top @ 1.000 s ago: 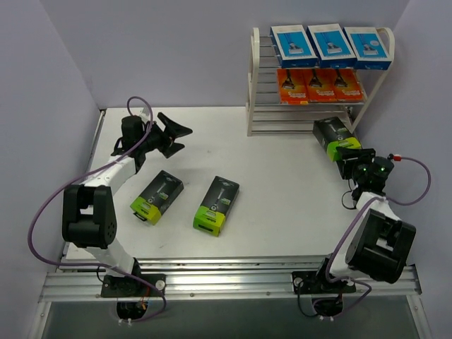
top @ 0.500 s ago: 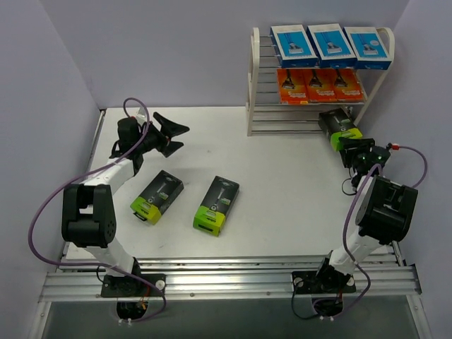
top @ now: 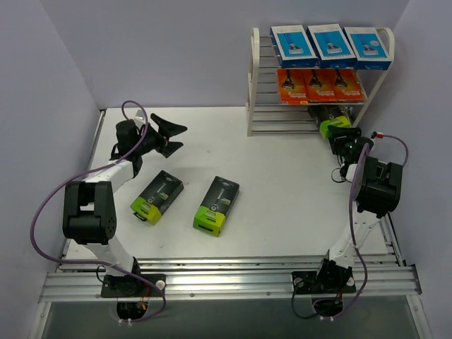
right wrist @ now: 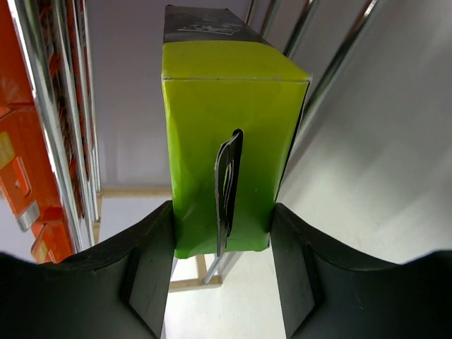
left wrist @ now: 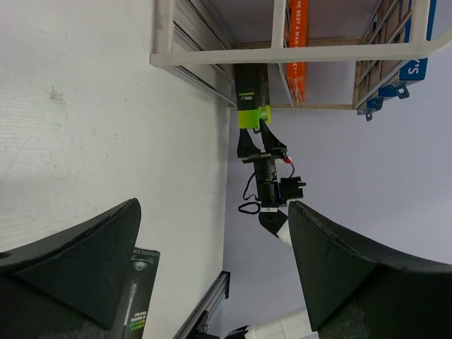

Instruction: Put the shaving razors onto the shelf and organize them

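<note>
The cream-white shelf (top: 252, 85) stands at the back right, with three blue-and-white razor packs (top: 330, 44) on its top tier and three orange ones (top: 319, 85) on the tier below. My right gripper (top: 341, 135) is shut on the lime-green end of a black razor pack (top: 326, 119), whose dark end reaches in under the orange tier. In the right wrist view the pack (right wrist: 229, 141) sits pinched between both fingers (right wrist: 145, 268), among the shelf rods (right wrist: 42, 106). Two more black-and-lime packs (top: 157, 195) (top: 217, 205) lie flat on the table. My left gripper (top: 174, 138) hovers open and empty at the left.
The left wrist view looks across the table at the shelf frame (left wrist: 282, 54), the held pack (left wrist: 253, 99) and the right arm (left wrist: 268, 176). A lying pack (left wrist: 138, 296) shows beside a finger. Purple walls close in on the left, back and right.
My right gripper has carried the black-and-lime pack away from the table's right edge towards the shelf, its dark end now inside the lower tier. The left arm has shifted only slightly.
</note>
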Controlling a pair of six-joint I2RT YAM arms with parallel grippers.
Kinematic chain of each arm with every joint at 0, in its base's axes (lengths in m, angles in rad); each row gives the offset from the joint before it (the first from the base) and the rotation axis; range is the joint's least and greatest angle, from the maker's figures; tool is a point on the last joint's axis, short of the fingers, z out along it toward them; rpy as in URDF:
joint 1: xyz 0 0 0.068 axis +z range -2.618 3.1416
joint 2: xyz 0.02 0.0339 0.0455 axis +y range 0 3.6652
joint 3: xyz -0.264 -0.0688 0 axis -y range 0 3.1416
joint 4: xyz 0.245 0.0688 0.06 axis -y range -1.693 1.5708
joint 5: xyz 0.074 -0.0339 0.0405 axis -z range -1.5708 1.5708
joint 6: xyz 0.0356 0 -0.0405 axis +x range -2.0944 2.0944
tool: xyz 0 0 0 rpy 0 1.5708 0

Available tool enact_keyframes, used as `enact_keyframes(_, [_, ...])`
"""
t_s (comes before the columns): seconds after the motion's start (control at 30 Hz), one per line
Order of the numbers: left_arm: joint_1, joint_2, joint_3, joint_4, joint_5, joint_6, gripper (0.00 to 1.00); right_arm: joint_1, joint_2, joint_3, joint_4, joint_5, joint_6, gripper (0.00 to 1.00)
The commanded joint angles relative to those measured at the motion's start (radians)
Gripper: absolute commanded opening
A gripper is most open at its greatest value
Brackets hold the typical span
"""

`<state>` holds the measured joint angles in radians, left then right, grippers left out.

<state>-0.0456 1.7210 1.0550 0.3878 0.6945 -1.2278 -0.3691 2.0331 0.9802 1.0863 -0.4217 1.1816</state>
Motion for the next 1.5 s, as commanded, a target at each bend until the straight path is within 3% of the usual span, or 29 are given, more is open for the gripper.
enact_keyframes(0.0, [0.010, 0.006, 0.005, 0.072, 0.020, -0.006, 0.94, 0.016, 0.010, 0.120, 0.207, 0.011, 0.030, 0.00])
enact_keyframes(1.47, [0.001, 0.028, 0.000, 0.097, 0.036, -0.021, 0.94, 0.015, 0.176, 0.250, 0.142, 0.198, 0.070, 0.01])
